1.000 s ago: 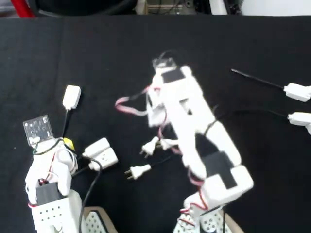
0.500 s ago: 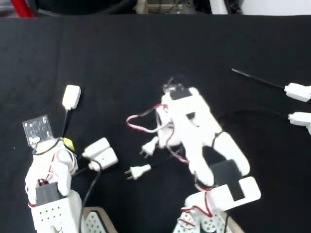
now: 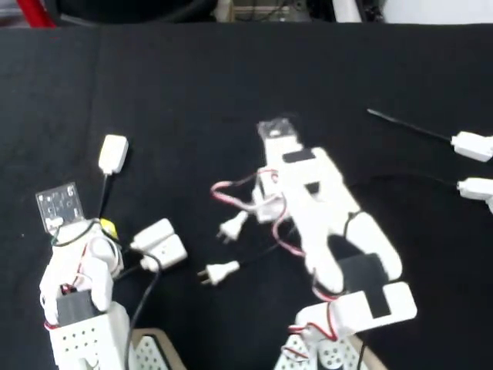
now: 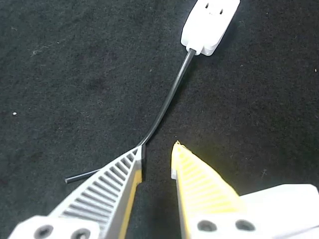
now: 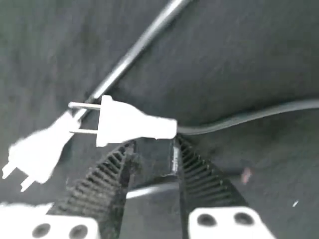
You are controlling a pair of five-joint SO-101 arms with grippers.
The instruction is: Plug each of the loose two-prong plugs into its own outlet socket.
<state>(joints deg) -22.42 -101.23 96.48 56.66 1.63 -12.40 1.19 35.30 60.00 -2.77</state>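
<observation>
1. The black table (image 3: 154, 77) carries all items.
2. The right arm (image 3: 323, 216) stands over the middle of the table. The right gripper (image 5: 152, 144) has its 2 dark fingers (image 5: 107, 174) narrowly parted and they clamp nothing. A white two-prong plug (image 5: 132, 124) lies across just beyond the tips; contact cannot be confirmed. A second plug (image 5: 35, 154) lies beside it.
3. The left arm (image 3: 77, 293) stands at the near left corner. The left gripper (image 4: 157, 149) has its grey finger (image 4: 114, 174) and yellow finger (image 4: 192, 174) narrowly parted, with nothing between them. A black cable (image 4: 169, 97) runs right up to the grey tip.
4. A double socket block (image 3: 160, 243) lies just beside the left arm.
5. A single outlet socket (image 4: 209, 20) lies near the left edge, on that cable.
6. 2 white cable ends (image 3: 471, 145) lie at the right edge.
7. From above, 2 loose plugs (image 3: 218, 271) lie unplugged near the middle, toward the near edge.
</observation>
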